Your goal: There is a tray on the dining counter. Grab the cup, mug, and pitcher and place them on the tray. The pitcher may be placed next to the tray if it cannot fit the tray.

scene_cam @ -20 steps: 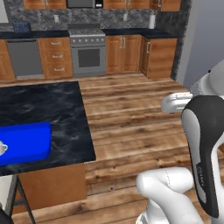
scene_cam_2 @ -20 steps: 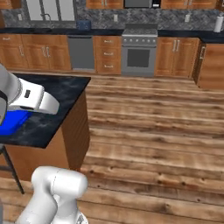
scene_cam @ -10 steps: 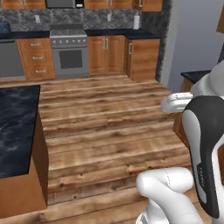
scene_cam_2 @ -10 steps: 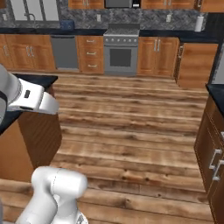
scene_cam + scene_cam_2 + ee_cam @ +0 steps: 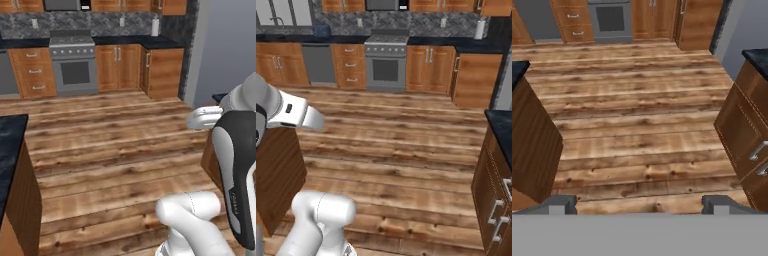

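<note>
Base has swung away from the dining counter [image 5: 10, 145], carrying the tray out of frame; gripper [image 5: 639, 204] jaws fully spread and empty, white cup already seen on the tray

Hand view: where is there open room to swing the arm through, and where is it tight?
The wood floor lies open between the dining counter at one side and the drawer cabinet at the other, back to the oven. Tightest near both cabinet fronts. The fingers stand wide apart, holding nothing.

White glossy arm [image 5: 192, 220], rounded joints; black forearm panel, small white marking, perhaps lettering
</note>
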Motion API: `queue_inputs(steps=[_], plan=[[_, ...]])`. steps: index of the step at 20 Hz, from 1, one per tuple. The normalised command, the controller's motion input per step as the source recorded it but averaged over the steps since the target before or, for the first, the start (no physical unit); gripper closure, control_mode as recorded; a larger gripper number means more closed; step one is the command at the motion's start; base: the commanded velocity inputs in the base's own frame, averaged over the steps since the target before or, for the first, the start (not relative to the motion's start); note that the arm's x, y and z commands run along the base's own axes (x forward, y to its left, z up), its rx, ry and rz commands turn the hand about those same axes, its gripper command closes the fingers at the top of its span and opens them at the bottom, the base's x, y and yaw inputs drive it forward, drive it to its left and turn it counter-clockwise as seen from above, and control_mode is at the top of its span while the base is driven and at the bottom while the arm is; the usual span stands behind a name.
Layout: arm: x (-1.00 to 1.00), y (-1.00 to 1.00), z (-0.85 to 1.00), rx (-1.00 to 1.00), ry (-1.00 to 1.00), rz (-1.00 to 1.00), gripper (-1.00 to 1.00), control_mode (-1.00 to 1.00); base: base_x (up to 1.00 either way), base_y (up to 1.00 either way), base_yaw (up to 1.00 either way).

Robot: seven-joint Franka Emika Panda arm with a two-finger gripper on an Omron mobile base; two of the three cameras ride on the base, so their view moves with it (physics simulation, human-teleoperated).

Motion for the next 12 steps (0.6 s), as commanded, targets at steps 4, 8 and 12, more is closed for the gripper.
queue_inputs(steps=[4,8,12], plan=[[0.0,0.0,0.0,0.0,0.0,0.0,-1.0,1.0,1.0,0.03,0.0],[0.0,0.0,0.0,0.0,0.0,0.0,-1.0,1.0,1.0,0.0,0.0],[0.0,0.0,0.0,0.0,0.0,0.0,-1.0,1.0,1.0,-0.03,0.0]])
